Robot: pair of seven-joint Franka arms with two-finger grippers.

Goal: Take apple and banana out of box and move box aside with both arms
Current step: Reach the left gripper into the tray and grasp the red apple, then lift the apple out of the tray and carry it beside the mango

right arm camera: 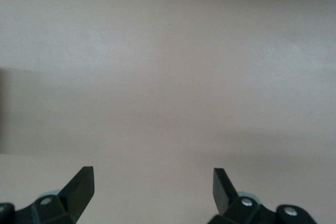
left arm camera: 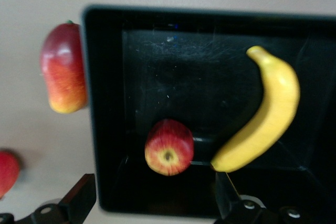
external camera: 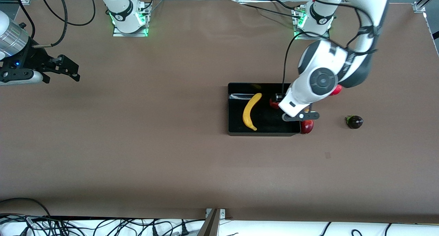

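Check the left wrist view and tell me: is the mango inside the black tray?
No, the mango lies on the table just outside the tray wall; only the apple and banana are inside.

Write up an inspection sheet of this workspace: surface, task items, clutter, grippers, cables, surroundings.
Surface: brown table, one small dark mark.
Task items: black box holds banana and apple. Mango and another red fruit lie on the table beside the box, toward the left arm's end; mangosteen sits further toward that end.
Clutter: nothing seen.
Grippers: left gripper open, empty, over the box wall. Right gripper open, empty, waiting over bare table.
Cables: black cables by the bases and below the table's near edge.
Surroundings: metal framing at the edges.
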